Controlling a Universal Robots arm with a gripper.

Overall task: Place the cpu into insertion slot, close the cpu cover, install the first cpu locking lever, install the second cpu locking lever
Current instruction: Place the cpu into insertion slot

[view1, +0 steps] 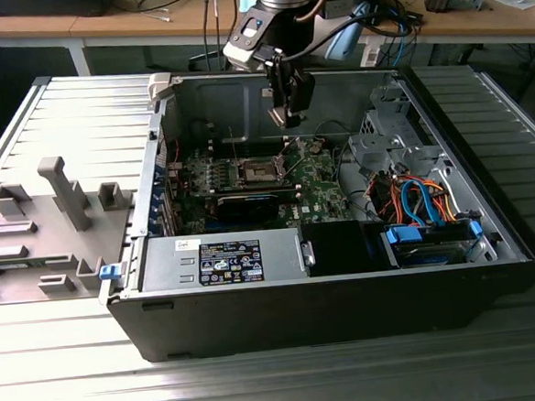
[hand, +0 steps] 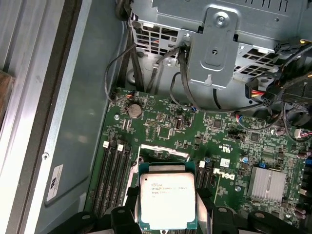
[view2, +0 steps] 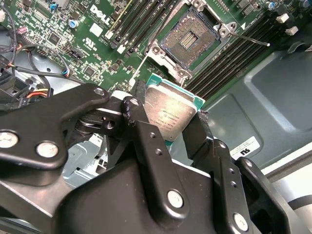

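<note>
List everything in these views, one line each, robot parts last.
computer case: one, black, lying open on the slatted metal table
motherboard: one, green, inside the case
insertion slot: one, silvery rim, open and empty, on the motherboard
memory slots: two banks, black, flanking the slot
cables: bundle, orange and blue, toward the exterior view's right
cpu: one, silver-grey, held above the motherboard
gripper: one, black, shut on the cpu

Lab: opened computer case [view1: 303,317] on metal bench [view1: 262,384], cluttered desks [view1: 127,25] behind
</note>
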